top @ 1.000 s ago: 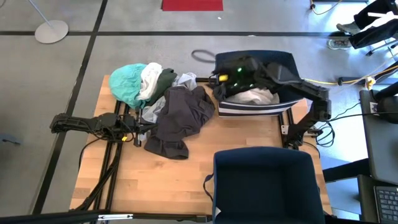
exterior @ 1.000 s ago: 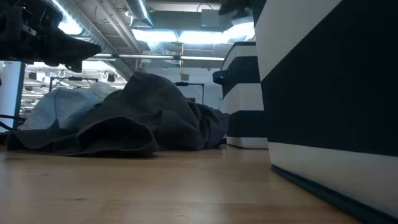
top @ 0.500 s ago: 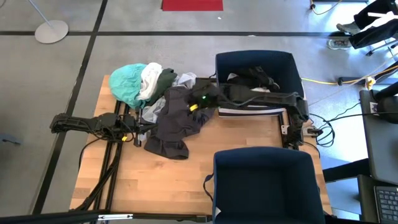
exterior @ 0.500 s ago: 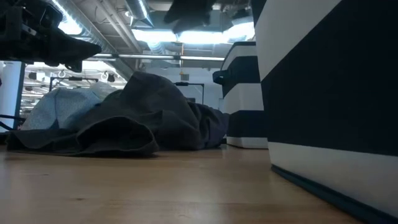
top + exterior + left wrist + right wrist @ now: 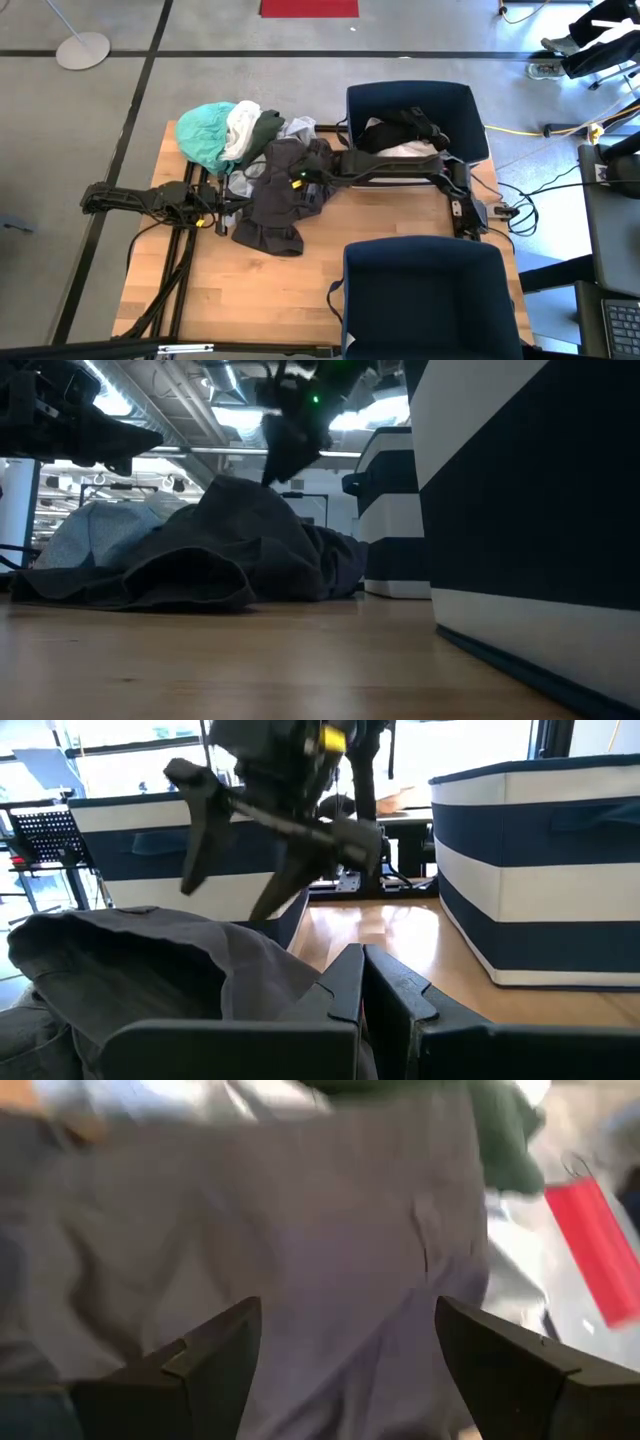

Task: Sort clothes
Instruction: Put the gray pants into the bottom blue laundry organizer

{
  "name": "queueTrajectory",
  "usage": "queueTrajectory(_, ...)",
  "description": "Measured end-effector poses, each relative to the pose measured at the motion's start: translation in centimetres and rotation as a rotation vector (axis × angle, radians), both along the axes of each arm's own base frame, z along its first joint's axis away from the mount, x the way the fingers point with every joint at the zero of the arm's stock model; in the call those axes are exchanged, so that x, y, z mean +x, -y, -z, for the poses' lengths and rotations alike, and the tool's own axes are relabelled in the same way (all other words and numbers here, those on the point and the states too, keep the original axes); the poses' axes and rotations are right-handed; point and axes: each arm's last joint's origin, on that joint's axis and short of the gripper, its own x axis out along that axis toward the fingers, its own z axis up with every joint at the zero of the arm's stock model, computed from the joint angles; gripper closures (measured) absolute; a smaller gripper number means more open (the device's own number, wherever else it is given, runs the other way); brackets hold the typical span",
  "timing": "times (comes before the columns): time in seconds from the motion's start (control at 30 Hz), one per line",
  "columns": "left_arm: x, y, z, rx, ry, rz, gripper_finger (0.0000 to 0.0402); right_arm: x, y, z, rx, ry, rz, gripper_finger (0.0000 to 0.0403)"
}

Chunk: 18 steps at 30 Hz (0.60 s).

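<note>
Right end effector [image 5: 296, 181] is positioned over the dark grey garment [image 5: 285, 195], fingers spread open, nothing gripped. That garment is laid crumpled on the bench [image 5: 250, 295], its long axis running from the clothes pile toward the bench's near edge. Teal [image 5: 203, 135], white [image 5: 241, 125] and dark green [image 5: 265, 128] garments are heaped at its far end. Black and white clothes are noted inside the far bin [image 5: 462, 105]. Left end effector [image 5: 240, 202] is closed, empty, beside the grey garment.

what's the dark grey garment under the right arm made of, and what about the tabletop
Dark grey garment: looks like soft matte knit, perhaps cotton jersey; it slumps in loose folds without shine. Table: seems light wood, smooth finish, with plank seams and grain showing. The right gripper hangs over the garment, jaws open.
</note>
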Motion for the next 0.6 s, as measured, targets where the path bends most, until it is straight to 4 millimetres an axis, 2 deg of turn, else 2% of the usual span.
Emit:
queueTrajectory(0.37,0.0,0.0,0.0,0.006,-0.001,-0.001,0.0402,-0.3,0.1,2.7,0.087,-0.112,0.125,0.0103)
queueTrajectory(0.6,0.0,0.0,0.0,0.007,-0.005,-0.001,0.0402,0.5,1.2,6.6,0.104,-0.136,0.189,0.0103)
